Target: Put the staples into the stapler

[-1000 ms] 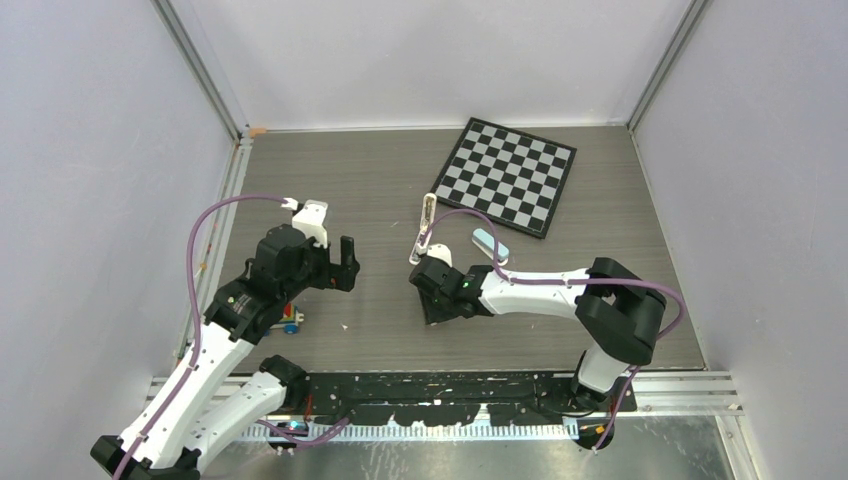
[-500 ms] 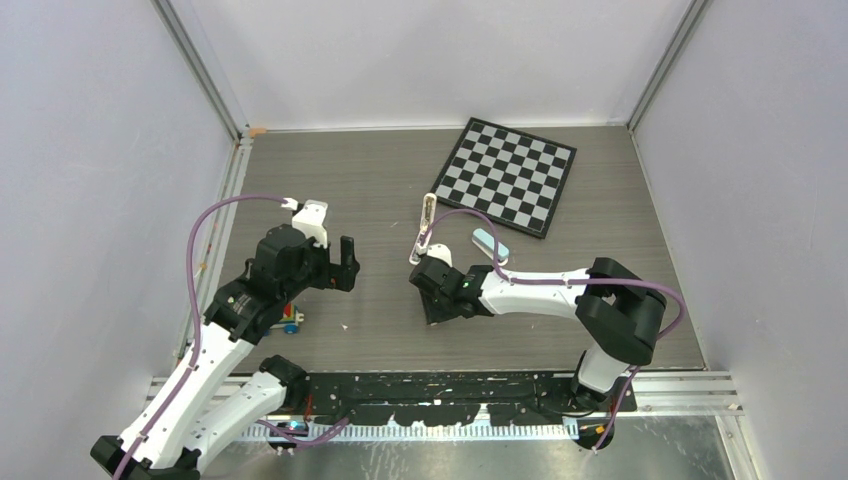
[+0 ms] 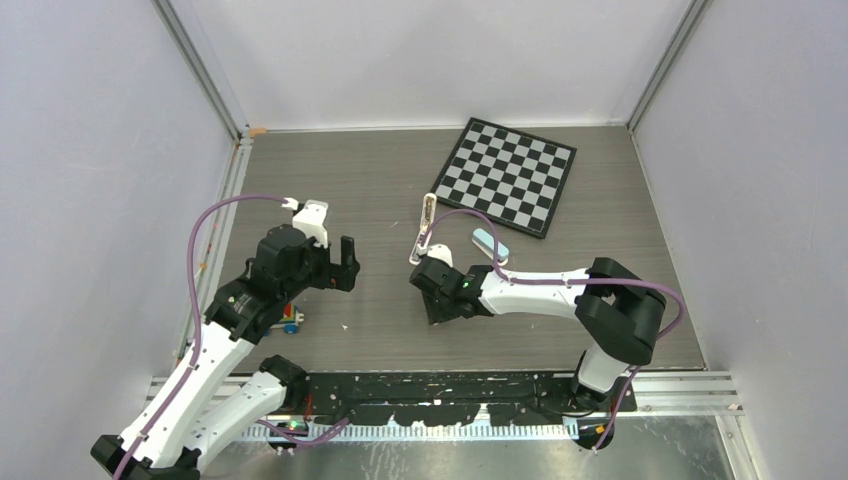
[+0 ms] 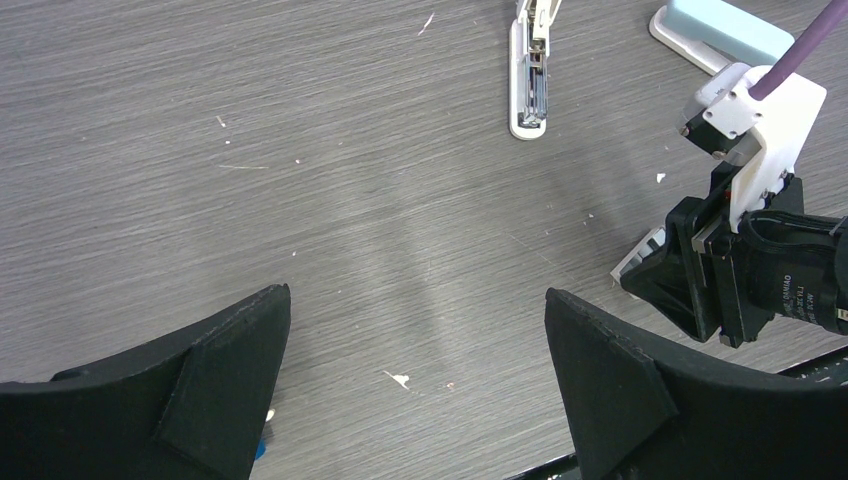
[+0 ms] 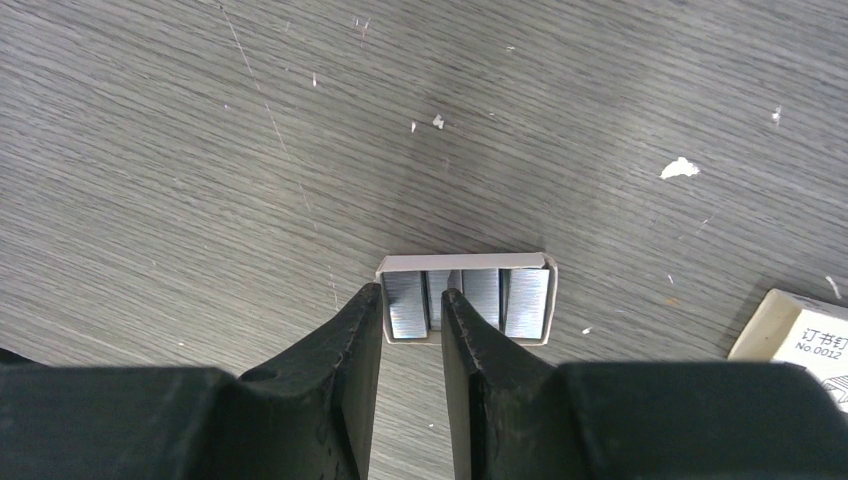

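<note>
The staples are several silvery blocks side by side in a small open white cardboard tray on the table. My right gripper is low over the tray's left end, slightly open. Its fingers flank the leftmost block, one outside the tray wall, one between blocks. The tray's corner shows under that gripper in the left wrist view. The white stapler lies opened out beyond it, also seen in the left wrist view. My left gripper is wide open and empty over bare table.
A white printed staple box sleeve lies right of the tray. A light blue and white object lies by the stapler. A checkerboard is at the back right. A small coloured toy sits under the left arm.
</note>
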Action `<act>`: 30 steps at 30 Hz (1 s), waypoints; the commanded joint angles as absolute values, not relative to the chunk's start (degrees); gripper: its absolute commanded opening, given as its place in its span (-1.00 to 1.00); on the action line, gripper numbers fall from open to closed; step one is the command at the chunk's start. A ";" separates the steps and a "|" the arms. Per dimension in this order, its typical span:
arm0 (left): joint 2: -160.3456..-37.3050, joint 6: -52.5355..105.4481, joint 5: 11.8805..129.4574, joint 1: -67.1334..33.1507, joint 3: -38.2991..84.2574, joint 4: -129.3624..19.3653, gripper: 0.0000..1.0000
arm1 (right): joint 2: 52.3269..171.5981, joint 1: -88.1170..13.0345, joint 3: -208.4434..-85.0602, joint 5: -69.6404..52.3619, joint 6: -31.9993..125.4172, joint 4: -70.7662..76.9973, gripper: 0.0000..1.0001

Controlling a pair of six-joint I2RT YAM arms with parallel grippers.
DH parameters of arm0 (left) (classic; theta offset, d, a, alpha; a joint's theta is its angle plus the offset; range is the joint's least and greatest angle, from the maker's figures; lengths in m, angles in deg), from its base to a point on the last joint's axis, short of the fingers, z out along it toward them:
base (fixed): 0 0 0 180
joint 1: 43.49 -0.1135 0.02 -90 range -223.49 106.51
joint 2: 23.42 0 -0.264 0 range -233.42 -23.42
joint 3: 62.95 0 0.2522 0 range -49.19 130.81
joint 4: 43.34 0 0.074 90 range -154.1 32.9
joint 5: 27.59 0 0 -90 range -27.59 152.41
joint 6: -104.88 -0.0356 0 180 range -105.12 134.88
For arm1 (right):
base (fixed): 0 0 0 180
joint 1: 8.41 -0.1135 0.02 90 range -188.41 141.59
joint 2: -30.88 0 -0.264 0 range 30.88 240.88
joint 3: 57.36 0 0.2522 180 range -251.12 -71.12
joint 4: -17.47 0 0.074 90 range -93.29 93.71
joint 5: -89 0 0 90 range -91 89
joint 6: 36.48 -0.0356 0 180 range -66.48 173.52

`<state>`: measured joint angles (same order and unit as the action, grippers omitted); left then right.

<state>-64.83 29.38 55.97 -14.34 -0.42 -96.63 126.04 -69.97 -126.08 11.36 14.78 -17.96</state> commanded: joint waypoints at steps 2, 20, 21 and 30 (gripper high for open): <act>-64.66 28.76 55.82 -14.31 -0.32 -95.42 0.99 | 126.32 -70.19 -127.76 13.69 16.26 -18.65 -0.36; -63.96 28.93 55.36 -14.27 -0.50 -95.42 0.99 | 120.75 -67.61 -127.72 12.90 18.07 -20.33 -0.29; -63.90 28.94 55.15 -14.29 -0.42 -95.49 0.99 | 120.73 -67.57 -127.72 12.91 18.14 -20.32 -0.30; -63.91 29.10 55.11 -14.27 -0.50 -95.72 0.99 | 121.70 -67.17 -126.35 10.37 18.11 -18.63 -0.26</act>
<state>-64.50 29.40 55.93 -14.34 -0.70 -96.67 122.41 -67.42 -126.14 11.54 17.45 -20.21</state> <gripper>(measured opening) 0.996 0.363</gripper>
